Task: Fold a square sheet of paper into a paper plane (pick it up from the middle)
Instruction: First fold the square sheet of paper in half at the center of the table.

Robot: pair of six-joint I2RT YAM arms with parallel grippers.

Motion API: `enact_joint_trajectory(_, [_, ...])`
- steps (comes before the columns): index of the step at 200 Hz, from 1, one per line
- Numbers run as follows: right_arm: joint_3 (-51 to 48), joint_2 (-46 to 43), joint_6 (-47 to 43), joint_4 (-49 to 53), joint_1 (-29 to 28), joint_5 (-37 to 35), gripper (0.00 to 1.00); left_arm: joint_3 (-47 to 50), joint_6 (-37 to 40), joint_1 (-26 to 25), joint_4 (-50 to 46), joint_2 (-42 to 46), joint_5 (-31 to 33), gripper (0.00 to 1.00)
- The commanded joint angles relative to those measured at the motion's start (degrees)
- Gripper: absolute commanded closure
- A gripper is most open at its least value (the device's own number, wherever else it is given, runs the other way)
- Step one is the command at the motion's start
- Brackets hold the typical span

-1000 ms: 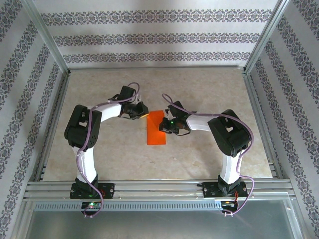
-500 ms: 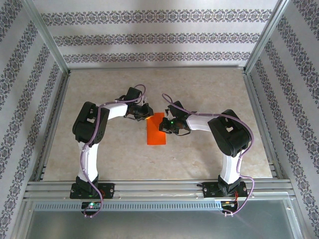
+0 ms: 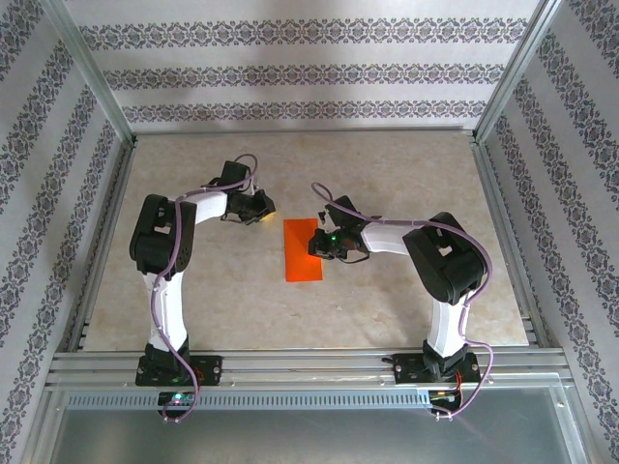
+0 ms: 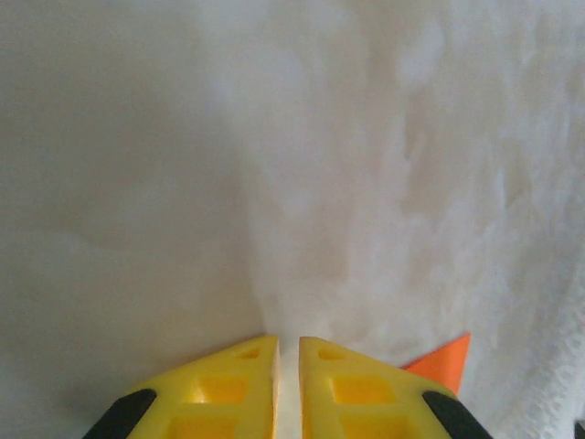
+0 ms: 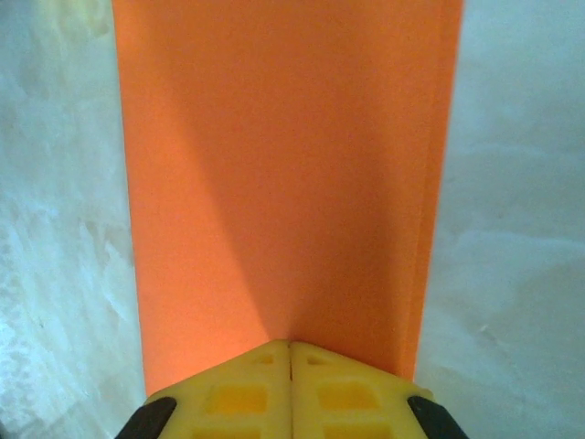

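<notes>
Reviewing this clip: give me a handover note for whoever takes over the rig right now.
Orange-red sheet of paper: flat mid-table, a narrow rectangle, apparently folded in half.
Left gripper: nearly shut, empty, above bare table beside the sheet's far left corner.
Right gripper: shut, tips on the sheet's middle; pressing or pinching, cannot tell.
Done: seemingly one fold. Left: every later fold; no plane yet.

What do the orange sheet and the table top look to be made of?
The orange sheet: thin paper, matte and unprinted; it lies flat with a crisp layered edge on one side. The table top: beige, marbled, smooth; stone-look laminate or board, cannot tell which.
</notes>
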State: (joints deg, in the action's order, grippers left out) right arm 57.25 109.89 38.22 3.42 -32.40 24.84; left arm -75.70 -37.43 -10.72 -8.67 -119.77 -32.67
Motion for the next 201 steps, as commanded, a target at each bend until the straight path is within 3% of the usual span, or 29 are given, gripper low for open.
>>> enact_joint_trajectory(1, [-3.3, 7.8, -8.4, 21.7, -0.8, -11.8, 0.93, -0.7, 1.8, 0.7, -3.2, 4.6, 1.4, 0.86])
enact_joint_trajectory(49, [3.7, 5.7, -18.5, 23.5, -0.6, -5.5, 0.93, 7.2, -1.9, -3.0, 0.3, 11.8, -3.7, 0.85])
enact_joint_trajectory(104, [7.6, 3.0, -23.4, 23.5, 1.2, -0.5, 0.92, 10.3, -2.9, -7.1, 0.5, 10.0, -4.2, 0.86])
enact_joint_trajectory(172, [9.2, -3.4, -18.4, 20.3, 1.1, 6.8, 0.9, 11.1, -4.9, -7.5, 3.3, 5.6, -5.4, 0.86])
enact_joint_trajectory(201, [6.7, -6.4, -11.0, 16.9, -1.3, 4.5, 0.9, 11.5, -4.8, -7.6, 2.8, 5.0, -4.5, 0.87])
